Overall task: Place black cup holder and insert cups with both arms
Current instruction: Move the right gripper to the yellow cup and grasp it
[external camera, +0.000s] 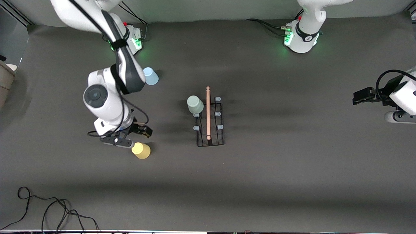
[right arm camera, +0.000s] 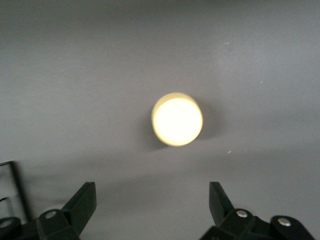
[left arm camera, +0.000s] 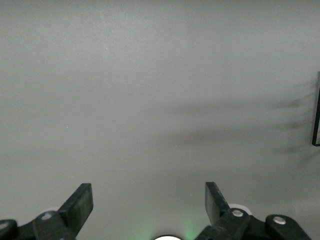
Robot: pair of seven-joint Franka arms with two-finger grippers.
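Note:
The black cup holder (external camera: 210, 121) stands mid-table with its wooden rod handle on top. The grey-green cup (external camera: 195, 104) sits over its peg farthest from the front camera, on the side toward the right arm. The yellow cup (external camera: 141, 150) stands on the table toward the right arm's end. My right gripper (external camera: 125, 138) hangs open and empty just beside it; the right wrist view shows the yellow cup (right arm camera: 177, 119) ahead of the open right gripper (right arm camera: 150, 200). The light blue cup (external camera: 150, 76) stands farther from the front camera. My left gripper (external camera: 359, 97) waits open and empty (left arm camera: 149, 202).
A loose black cable (external camera: 48, 208) lies near the table's front edge at the right arm's end. A corner of the holder shows in the right wrist view (right arm camera: 15, 185) and its edge in the left wrist view (left arm camera: 316, 110).

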